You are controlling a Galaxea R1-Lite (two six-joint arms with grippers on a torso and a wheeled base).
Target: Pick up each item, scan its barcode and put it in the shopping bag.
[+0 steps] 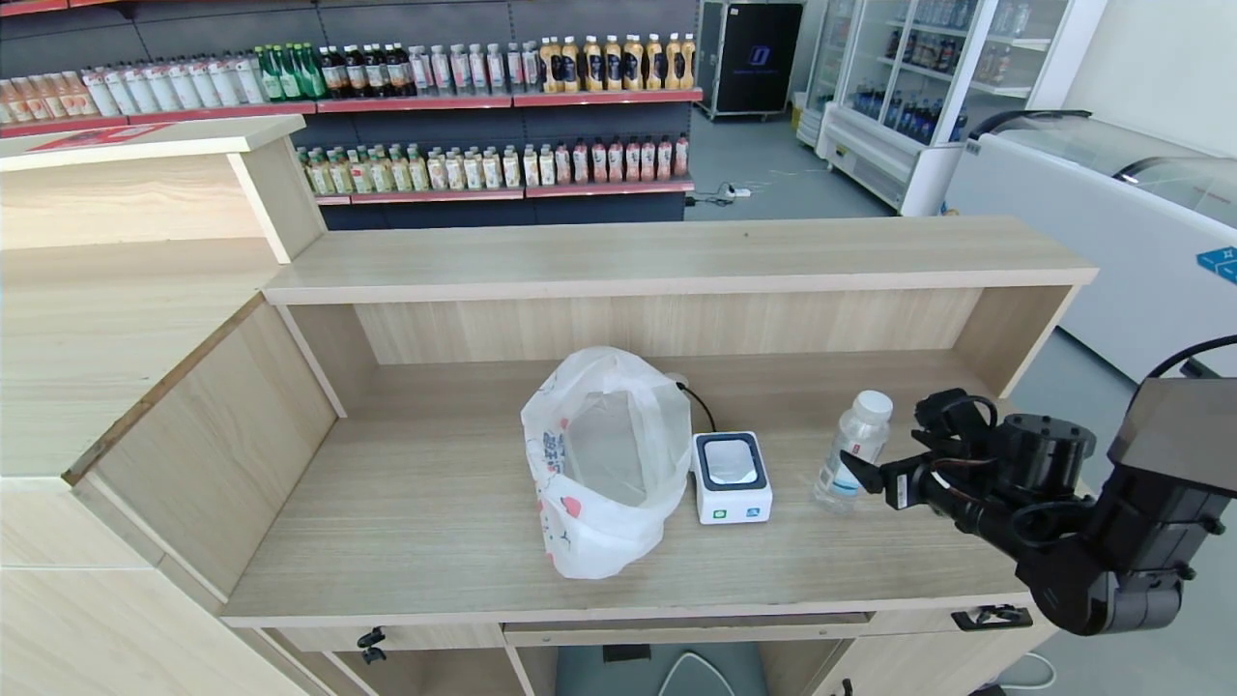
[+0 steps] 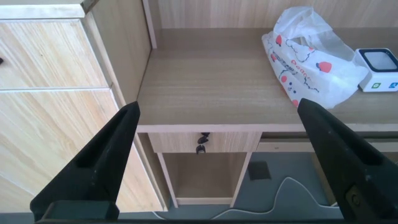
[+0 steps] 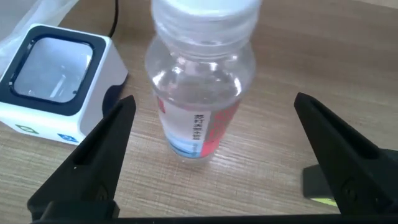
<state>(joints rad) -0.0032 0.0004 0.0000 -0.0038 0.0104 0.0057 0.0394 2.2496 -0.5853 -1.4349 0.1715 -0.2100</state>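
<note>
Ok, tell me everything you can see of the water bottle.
The water bottle is small, of clear plastic, with a white screw cap and a label printed in red and blue around its lower half. It looks see-through from top to bottom; whether it holds anything cannot be told. It stands upright on the wooden counter, apart from the scanner beside it. The right gripper is open on either side of it, not touching.

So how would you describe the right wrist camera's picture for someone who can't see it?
A clear, white-capped bottle stands upright on the wooden counter, between the two black fingers of the open right gripper, neither touching it. A white barcode scanner with a glass top sits beside it.
</note>
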